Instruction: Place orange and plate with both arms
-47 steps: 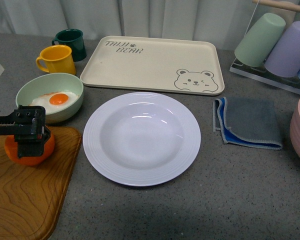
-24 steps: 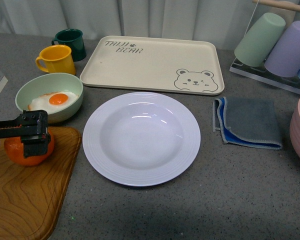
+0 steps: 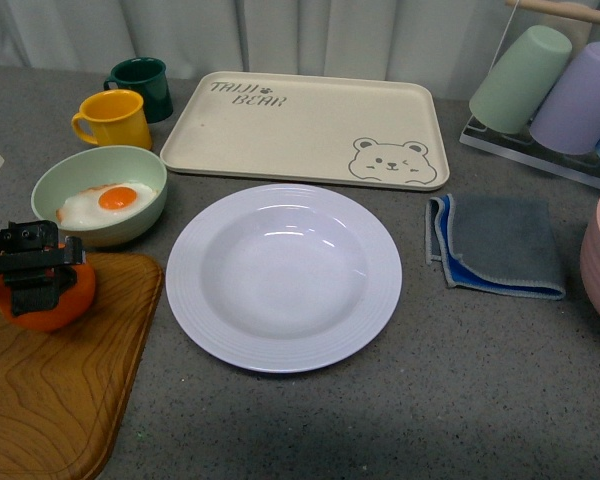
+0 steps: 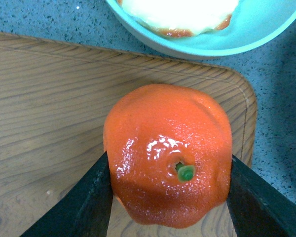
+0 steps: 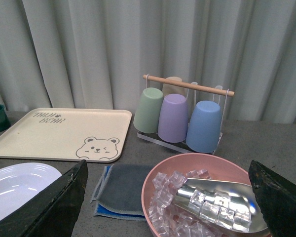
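Observation:
My left gripper (image 3: 30, 268) is shut on the orange (image 3: 50, 298) at the far left, over the wooden board (image 3: 50, 400). In the left wrist view the orange (image 4: 167, 153) sits between both black fingers (image 4: 84, 207), stem dot facing the camera. The white plate (image 3: 283, 276) lies in the middle of the grey counter, empty; its rim shows in the right wrist view (image 5: 19, 182). My right gripper (image 5: 170, 207) is open, high above the pink bowl, and does not show in the front view.
A pale green bowl (image 3: 99, 195) with a fried egg stands just behind the board. Yellow mug (image 3: 111, 118), dark green mug (image 3: 142, 86), bear-print tray (image 3: 305, 128) at the back. A grey-blue cloth (image 3: 500, 246), cup rack (image 3: 550, 90), pink bowl of ice with a metal scoop (image 5: 207, 197) at right.
My left gripper has moved left and slightly down with the orange in it, away from the plate. The plate has not moved.

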`<action>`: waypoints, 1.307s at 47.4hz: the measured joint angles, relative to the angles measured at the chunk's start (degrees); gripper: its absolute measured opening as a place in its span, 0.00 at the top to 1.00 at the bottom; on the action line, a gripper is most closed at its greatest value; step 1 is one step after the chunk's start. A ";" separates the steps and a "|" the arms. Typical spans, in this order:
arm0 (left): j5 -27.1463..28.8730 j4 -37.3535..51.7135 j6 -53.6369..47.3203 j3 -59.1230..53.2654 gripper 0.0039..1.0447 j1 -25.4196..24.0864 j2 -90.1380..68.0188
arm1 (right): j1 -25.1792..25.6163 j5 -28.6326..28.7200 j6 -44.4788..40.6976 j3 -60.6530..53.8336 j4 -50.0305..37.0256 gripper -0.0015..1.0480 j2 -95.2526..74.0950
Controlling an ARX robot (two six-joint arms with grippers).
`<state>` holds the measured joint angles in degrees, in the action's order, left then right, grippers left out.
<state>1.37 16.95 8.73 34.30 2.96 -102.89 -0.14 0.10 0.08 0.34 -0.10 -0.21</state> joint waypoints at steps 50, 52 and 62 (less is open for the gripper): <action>5.18 -0.55 8.33 14.53 0.49 27.47 -7.85 | 0.00 0.00 0.00 -0.02 0.00 0.09 0.00; 5.33 -0.46 8.33 14.93 0.49 27.54 -8.39 | 0.00 0.00 0.00 0.00 0.00 0.09 0.00; 6.16 -0.31 9.75 16.04 0.50 27.30 -11.85 | 0.00 0.00 0.00 -0.02 0.00 0.09 0.00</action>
<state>7.53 16.64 18.48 50.35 30.26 -114.74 -0.14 0.10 0.08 0.32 -0.10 -0.21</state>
